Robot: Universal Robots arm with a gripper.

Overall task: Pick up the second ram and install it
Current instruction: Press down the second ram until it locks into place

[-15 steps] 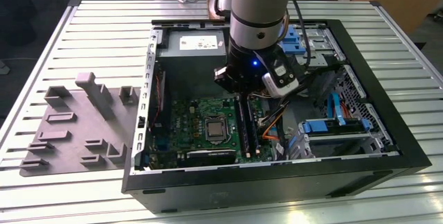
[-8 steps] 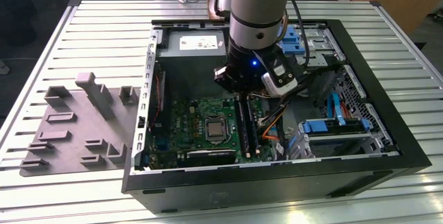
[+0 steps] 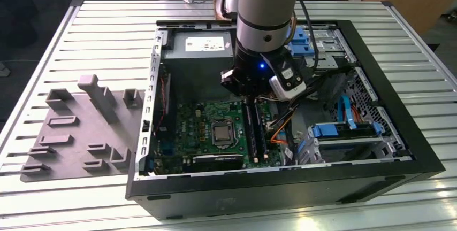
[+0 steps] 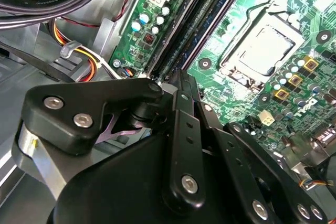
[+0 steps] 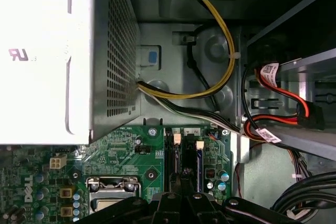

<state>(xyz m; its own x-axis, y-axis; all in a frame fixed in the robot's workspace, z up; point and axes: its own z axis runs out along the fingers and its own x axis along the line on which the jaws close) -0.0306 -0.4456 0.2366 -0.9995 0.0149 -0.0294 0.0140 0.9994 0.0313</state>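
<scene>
Across a ribbed metal table (image 3: 93,28) lies an open black computer case (image 3: 400,135), its side panel off. Inside it, the arm (image 3: 266,6) reaches straight down over the green motherboard (image 3: 196,129). A pale perforated power supply box (image 5: 79,56) sits beside the board, with yellow and black cables (image 5: 220,72) curving past it and red cables (image 5: 283,95) near the drive bays. On the exterior view's left, right beside the case, rests a grey plastic tray (image 3: 64,151) with raised blocks. The square metal processor socket (image 4: 262,51) lies beside the long black memory slots (image 4: 210,19), which have pale end clips. The gripper (image 4: 181,85) hangs just over those slots, its black fingers (image 4: 185,129) drawn close together. Whether they pinch the second ram cannot be told; a thin dark stick (image 5: 185,163) stands in the slots below the gripper.
</scene>
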